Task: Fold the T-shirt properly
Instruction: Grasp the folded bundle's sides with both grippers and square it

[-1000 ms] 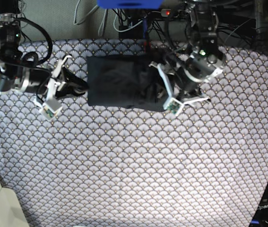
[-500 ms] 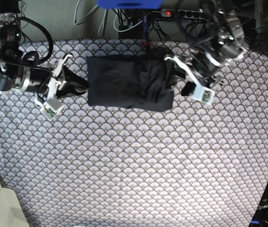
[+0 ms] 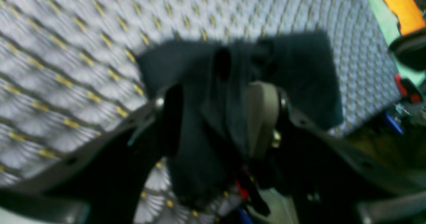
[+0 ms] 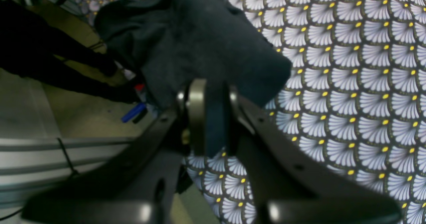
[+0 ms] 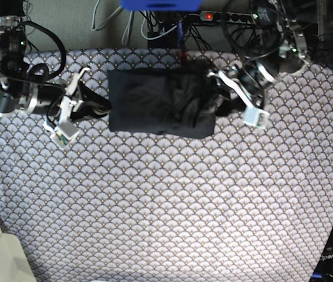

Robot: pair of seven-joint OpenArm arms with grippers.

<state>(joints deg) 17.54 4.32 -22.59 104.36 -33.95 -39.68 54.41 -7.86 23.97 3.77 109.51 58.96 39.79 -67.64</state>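
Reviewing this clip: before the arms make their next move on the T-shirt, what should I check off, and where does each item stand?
1. Right gripper clear of the T-shirt: ok, no cloth sits between its fingers.
2. Left gripper clear of the shirt's other end: ok, though that view is blurred.
3. Shirt folded into a compact rectangle: ok.
4. Right-hand end smooth: not ok, wrinkled near the left gripper.
5. Shirt fully on the tablecloth: ok.
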